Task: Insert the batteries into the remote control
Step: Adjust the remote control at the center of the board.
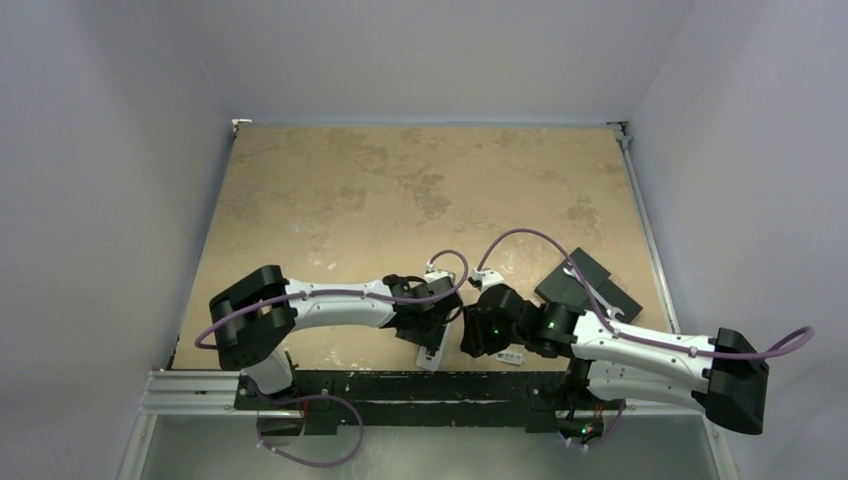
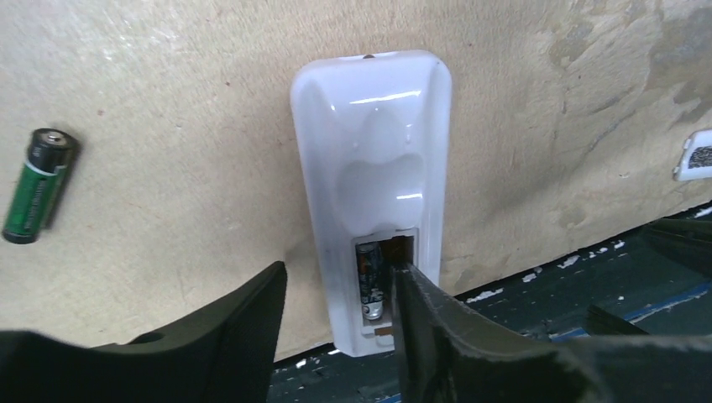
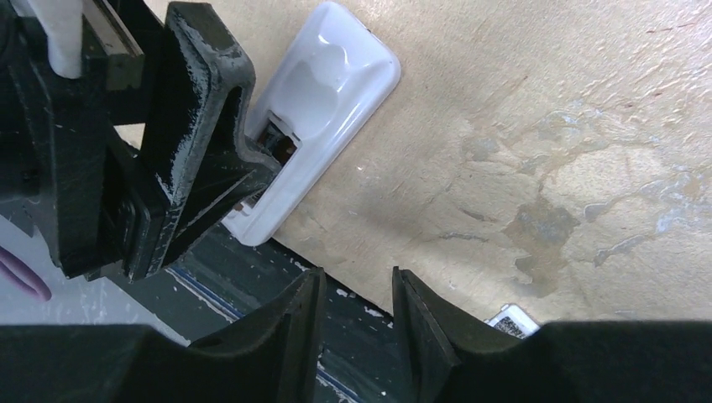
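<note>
The white remote control [image 2: 369, 168] lies back up at the table's near edge, its compartment open. One dark battery [image 2: 369, 281] sits in the left slot. The right slot beside it shows no cell. My left gripper [image 2: 340, 269] is open over the compartment end, its right fingertip [image 2: 420, 302] at the right slot. A second battery [image 2: 38, 185], black and green, lies loose on the table left of the remote. My right gripper [image 3: 358, 277] is open and empty above the table edge, right of the remote [image 3: 327, 92]. From above, the remote [image 1: 432, 352] lies under the left gripper [image 1: 430, 320].
A small white cover piece [image 2: 695, 155] with a printed label lies right of the remote, also in the right wrist view [image 3: 512, 321]. Black flat blocks [image 1: 588, 285] lie at the right of the table. The dark rail [image 1: 400, 385] runs along the near edge.
</note>
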